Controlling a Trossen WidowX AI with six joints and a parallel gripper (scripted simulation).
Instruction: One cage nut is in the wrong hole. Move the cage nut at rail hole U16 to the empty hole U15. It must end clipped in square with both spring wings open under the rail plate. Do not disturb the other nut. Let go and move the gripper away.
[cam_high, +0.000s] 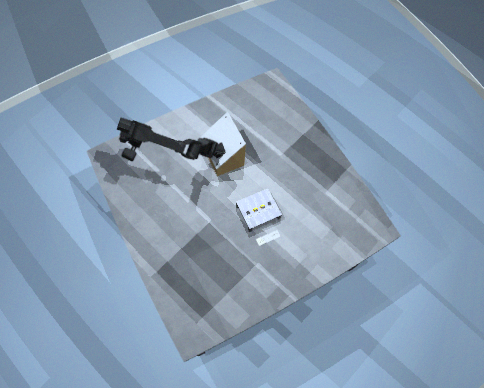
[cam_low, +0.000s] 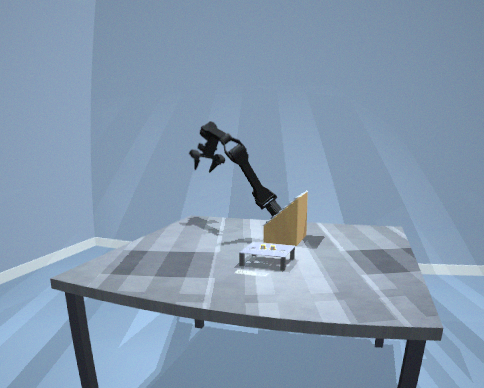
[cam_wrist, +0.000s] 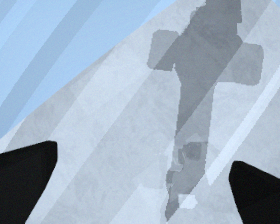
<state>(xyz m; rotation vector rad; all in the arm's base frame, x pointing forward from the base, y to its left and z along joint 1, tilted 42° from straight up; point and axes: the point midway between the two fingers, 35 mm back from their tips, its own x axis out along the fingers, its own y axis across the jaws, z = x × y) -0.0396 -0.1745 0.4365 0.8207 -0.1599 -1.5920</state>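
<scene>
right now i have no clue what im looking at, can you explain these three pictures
One black jointed arm ends in a two-fingered pincer, spread wide and holding nothing. The first picture looks down from above, the second from beyond the table's edge, the third from the arm's wrist, past its fingertips. On the table stand a wedge-shaped block and a low plate on legs, with two small yellow nuts side by side on it.
</scene>
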